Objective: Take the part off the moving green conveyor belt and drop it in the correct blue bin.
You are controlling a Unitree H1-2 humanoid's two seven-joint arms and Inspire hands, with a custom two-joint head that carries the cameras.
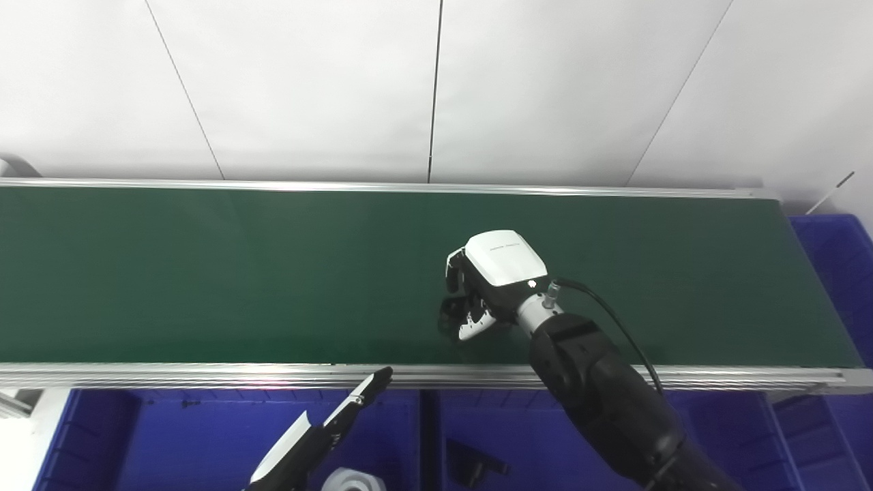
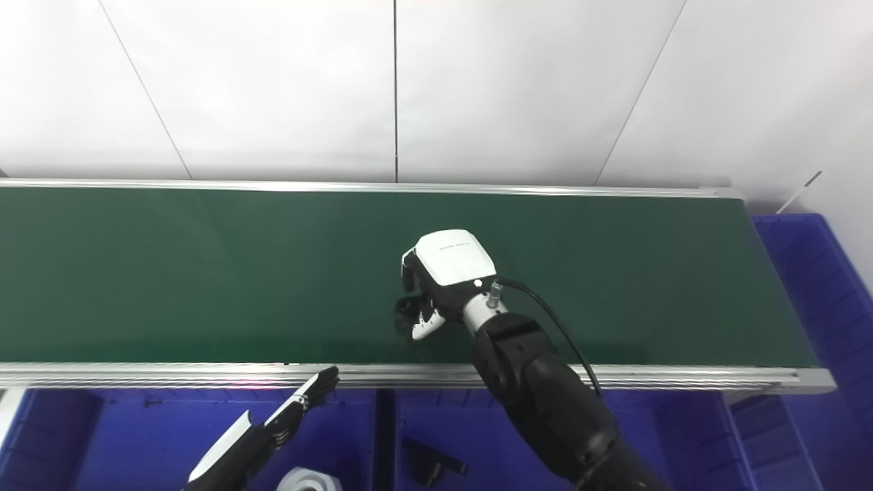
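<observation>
Over the green conveyor belt [image 1: 204,273], fingers of the right hand [image 1: 487,283] are curled on a small dark part [image 1: 451,315], barely seen. Left hand [image 1: 327,426] is held open over blue bin [image 1: 170,436]. Risk: w/ weak pinch, part could be dropped.

So the right robot hand [image 1: 492,283] is out over the green conveyor belt [image 1: 204,273], fingers curled down around something small and dark, can't tell what. Left robot hand [image 1: 320,429] hangs over a blue bin [image 1: 170,436], fingers straight.
</observation>
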